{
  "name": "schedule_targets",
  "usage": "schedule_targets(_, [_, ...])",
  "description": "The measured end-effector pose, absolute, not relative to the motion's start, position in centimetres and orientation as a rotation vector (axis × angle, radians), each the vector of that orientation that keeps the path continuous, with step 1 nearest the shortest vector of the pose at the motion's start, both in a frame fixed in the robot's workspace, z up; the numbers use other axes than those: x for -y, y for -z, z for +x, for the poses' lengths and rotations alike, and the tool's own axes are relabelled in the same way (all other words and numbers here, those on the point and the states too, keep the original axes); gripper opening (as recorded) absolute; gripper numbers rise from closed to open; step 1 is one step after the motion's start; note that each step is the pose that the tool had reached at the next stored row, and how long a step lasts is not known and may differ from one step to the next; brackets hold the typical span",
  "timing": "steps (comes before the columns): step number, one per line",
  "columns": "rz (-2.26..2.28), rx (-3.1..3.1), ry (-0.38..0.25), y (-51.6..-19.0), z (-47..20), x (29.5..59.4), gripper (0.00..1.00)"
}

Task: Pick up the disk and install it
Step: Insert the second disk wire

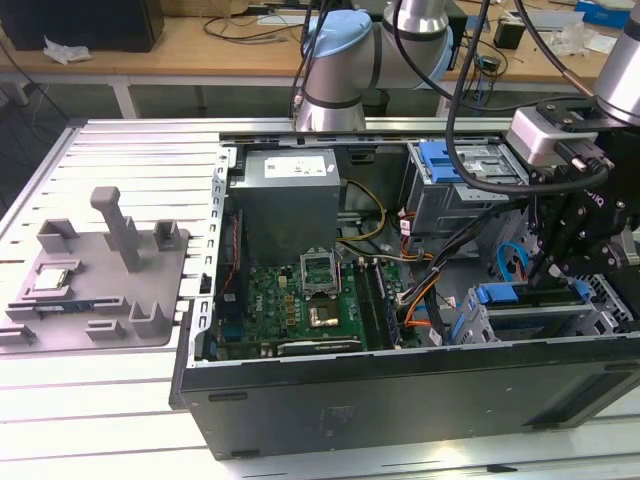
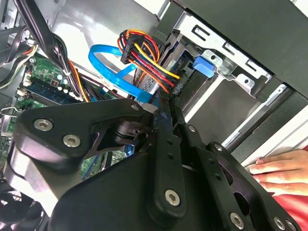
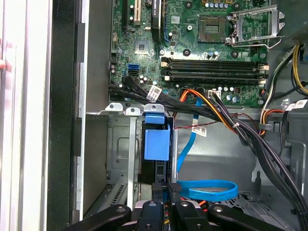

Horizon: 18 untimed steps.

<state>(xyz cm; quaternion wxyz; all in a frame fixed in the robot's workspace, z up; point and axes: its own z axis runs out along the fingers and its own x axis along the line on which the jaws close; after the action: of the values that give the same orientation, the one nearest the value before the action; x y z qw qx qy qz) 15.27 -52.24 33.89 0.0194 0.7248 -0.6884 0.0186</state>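
The disk (image 1: pixel 540 296) stands on edge in the lower drive cage (image 1: pixel 520 325) at the front of the open computer case, on the exterior view's right. Its blue carrier frame (image 3: pixel 157 143) shows in the cage slot in the first wrist view. My gripper (image 1: pixel 562 278) hangs right over the disk's top edge. In both wrist views the black fingers come together, so the gripper (image 3: pixel 165 188) is shut, with its tips at the slot. The same shut gripper (image 2: pixel 166 108) ends beside a bundle of red, yellow and black wires (image 2: pixel 147 55).
A flat blue cable (image 3: pixel 209 190) and black cable bundles (image 3: pixel 240 130) lie close to the cage. The motherboard (image 1: pixel 300 300) covers part of the case floor. An upper cage with a blue latch (image 1: pixel 440 160) stands behind. A person's hand (image 2: pixel 279 171) rests outside the case. A grey fixture (image 1: pixel 100 290) holds a small chip (image 1: pixel 50 282).
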Motion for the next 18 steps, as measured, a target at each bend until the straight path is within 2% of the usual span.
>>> schedule_targets(18, [2.25, 2.136, -0.058, -33.78, 15.27, 52.24, 0.16])
